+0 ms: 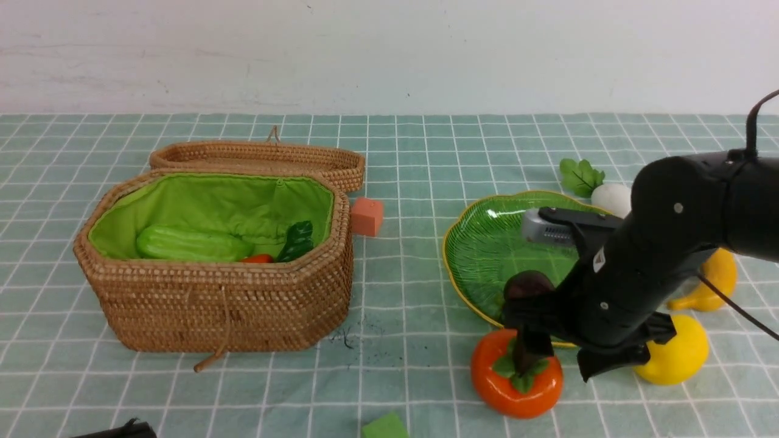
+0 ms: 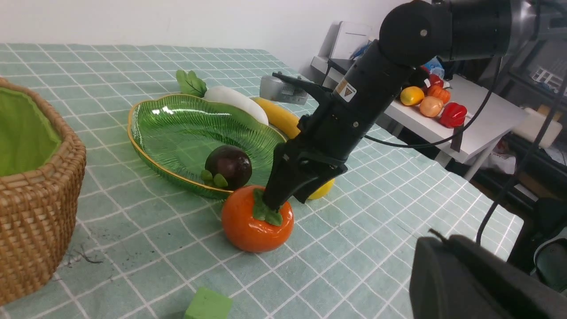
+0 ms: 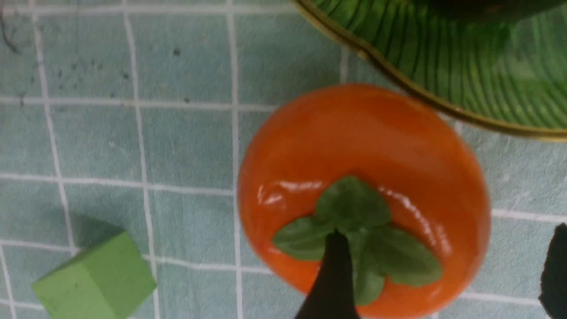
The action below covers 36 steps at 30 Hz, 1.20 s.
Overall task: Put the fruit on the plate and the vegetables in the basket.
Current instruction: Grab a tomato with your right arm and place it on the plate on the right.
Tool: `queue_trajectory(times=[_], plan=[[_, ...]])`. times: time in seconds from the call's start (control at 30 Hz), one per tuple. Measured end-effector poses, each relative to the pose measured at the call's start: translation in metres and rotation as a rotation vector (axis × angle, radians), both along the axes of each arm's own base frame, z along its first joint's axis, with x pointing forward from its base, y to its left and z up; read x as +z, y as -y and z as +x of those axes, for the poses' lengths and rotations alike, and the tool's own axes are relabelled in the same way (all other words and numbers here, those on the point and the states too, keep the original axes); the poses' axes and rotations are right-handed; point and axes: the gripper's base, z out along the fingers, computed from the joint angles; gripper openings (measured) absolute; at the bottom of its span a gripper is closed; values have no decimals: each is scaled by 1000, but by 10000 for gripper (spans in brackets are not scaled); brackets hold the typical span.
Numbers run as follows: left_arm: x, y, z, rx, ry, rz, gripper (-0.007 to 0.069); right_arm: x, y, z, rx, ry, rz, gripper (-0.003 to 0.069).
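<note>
1. Judging by its glossy shell, expect the persimmon [image 1: 517, 395] to be light, stiff and slippery. It sits on the tabletop directly beneath the right jaws, just outside the rim of the plate [image 1: 487, 243].
2. The right jaws are spread wide and hold nothing. One fingertip is at the green calyx, touching or nearly so, and the other hangs past the fruit toward the lemon [image 1: 675, 356]. You should probably centre them and close across the widest girth, not on the leaf.
3. The left jaws are pressed together, well apart from all of this.
4. Count four fruits. The persimmon is under the jaws, the mangosteen [image 1: 528, 285] is just beyond them on the plate, and the lemon and the banana [image 1: 718, 274] are off to the side.
5. Count three vegetables in view. The gourd [image 1: 192, 244] and the carrot [image 1: 257, 258] are in the basket [image 1: 213, 304], far across from the jaws. The radish [image 1: 610, 198] is beyond the plate. You won't find the eggplant in view.
6. There is one plate, one basket, one orange cube [image 1: 367, 216] and one green cube [image 1: 384, 427].
</note>
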Motion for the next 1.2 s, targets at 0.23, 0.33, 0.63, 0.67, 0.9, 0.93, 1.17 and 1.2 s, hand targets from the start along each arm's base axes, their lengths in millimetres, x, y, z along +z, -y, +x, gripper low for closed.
queue_trajectory(times=[0.23, 0.33, 0.63, 0.67, 0.9, 0.93, 1.17, 1.2], plan=[[-1, 0, 0, -1, -4, 4, -13, -15, 0, 9, -33, -40, 37, 574], [-1, 0, 0, -2, -6, 6, -13, -19, -5, 13, -29, -35, 80, 574], [-2, 0, 0, -4, -12, 13, -13, -24, -15, 14, 39, -47, 162, 573], [-2, 0, 0, -5, -13, 14, -13, -25, -15, 14, 45, -52, 167, 573], [-2, 0, 0, -5, -14, 15, -13, -30, -18, 11, 102, -63, 159, 572], [-2, 0, 0, -5, -15, 14, -13, -30, -18, 11, 110, -61, 157, 571], [-2, 0, 0, -5, -15, 15, -13, -33, -22, 10, 179, -38, 153, 508], [-2, 0, 0, -5, -15, 15, -13, -33, -22, 11, 181, -36, 153, 504]])
